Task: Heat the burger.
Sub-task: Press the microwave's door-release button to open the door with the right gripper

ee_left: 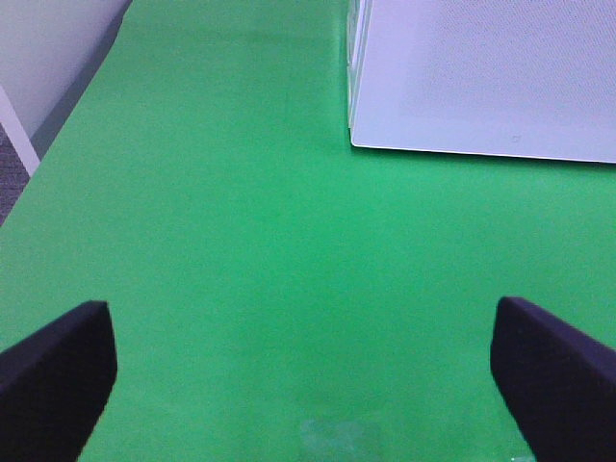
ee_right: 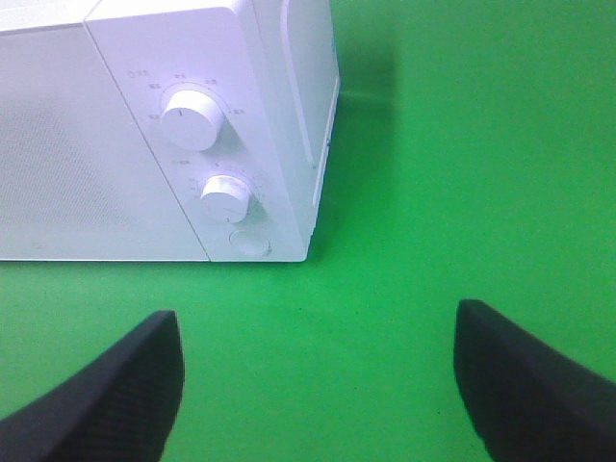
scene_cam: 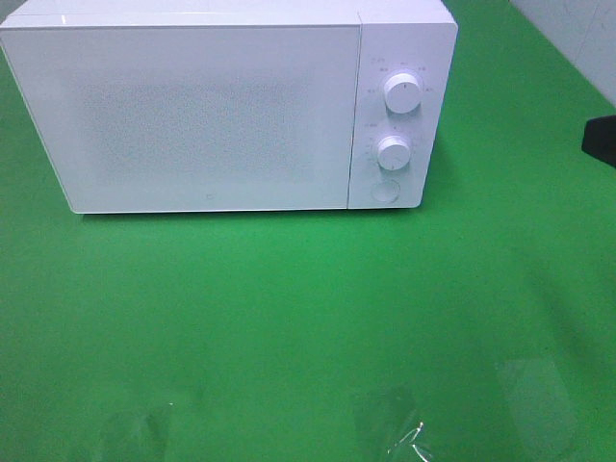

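The burger is out of view in all three frames. A white microwave [scene_cam: 212, 115] stands at the back of the green table with its door shut. Two round knobs [scene_cam: 401, 92] [scene_cam: 394, 152] and a round button [scene_cam: 386, 191] sit on its right panel. In the left wrist view my left gripper [ee_left: 308, 385] is open over bare green mat, short of the microwave's [ee_left: 481, 77] front corner. In the right wrist view my right gripper [ee_right: 318, 385] is also open and empty, facing the microwave's [ee_right: 144, 144] knob panel [ee_right: 229, 196]. Only part of my right gripper shows in the exterior high view.
Green mat [scene_cam: 289, 318] covers the table in front of the microwave. Part of my right gripper pokes in at the right edge. The table's left edge and a pale wall [ee_left: 48, 58] show in the left wrist view.
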You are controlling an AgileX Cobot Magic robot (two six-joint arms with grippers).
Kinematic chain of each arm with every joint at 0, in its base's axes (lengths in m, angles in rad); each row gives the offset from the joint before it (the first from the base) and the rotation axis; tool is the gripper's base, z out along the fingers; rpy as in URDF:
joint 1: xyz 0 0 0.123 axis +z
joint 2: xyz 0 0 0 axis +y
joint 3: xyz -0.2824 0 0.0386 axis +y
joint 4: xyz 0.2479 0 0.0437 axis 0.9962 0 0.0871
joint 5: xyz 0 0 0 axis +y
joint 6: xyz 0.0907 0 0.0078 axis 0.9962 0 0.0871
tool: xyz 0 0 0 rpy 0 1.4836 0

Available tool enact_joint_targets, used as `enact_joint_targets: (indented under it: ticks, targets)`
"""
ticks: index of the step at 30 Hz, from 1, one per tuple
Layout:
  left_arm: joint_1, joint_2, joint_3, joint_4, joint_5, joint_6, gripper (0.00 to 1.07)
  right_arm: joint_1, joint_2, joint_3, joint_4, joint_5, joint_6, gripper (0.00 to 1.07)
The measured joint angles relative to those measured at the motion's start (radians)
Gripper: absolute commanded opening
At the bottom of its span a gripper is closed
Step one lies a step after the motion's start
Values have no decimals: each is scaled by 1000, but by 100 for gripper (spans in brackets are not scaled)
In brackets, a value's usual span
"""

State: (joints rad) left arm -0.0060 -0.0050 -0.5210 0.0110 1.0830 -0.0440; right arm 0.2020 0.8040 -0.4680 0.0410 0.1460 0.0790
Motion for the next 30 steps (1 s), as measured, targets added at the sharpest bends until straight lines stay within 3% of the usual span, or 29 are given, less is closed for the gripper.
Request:
enact_joint_targets:
  ticks: [19, 23, 25, 27, 30]
  targets:
    - [0, 0, 0, 0, 0, 0, 98, 3, 347, 229, 10, -765, 8, 76]
    - [0, 0, 0, 0, 0, 0, 98, 41, 411, 237, 62, -838, -4, 76]
    - [0, 0, 0, 0, 0, 0, 98, 83, 451, 237, 116, -884, -38, 76]
    - [0, 0, 0, 0, 0, 0, 98, 197, 543, 236, 265, -1003, -123, 76]
    - [0, 0, 0, 0, 0, 0, 98, 226, 568, 236, 307, -1038, -141, 76]
